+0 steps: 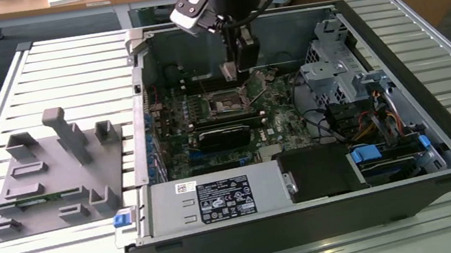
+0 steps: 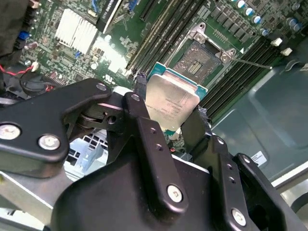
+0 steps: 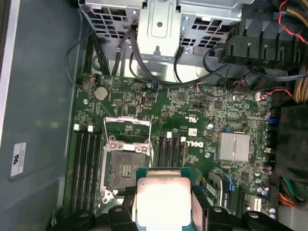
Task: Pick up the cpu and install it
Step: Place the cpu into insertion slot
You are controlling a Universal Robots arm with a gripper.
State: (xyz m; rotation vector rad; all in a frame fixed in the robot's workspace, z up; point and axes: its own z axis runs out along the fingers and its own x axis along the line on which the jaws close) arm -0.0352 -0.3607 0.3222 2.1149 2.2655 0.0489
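Cpu (image 2: 172, 98): likely light, stiff and thin; slick metal top, probably delicate underneath, so best held by opposite edges; silvery square plate, pale rim, green border; claw (image 2: 169, 109) is clamped on two of its edges; it hangs over the motherboard (image 3: 192, 106), near the open socket (image 3: 126, 168), inside the case (image 1: 309, 227).

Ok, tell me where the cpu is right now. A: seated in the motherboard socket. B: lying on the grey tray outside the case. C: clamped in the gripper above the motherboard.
C: in the second wrist view the cpu sits clamped in the gripper; in the first wrist view the socket lies open and bare.
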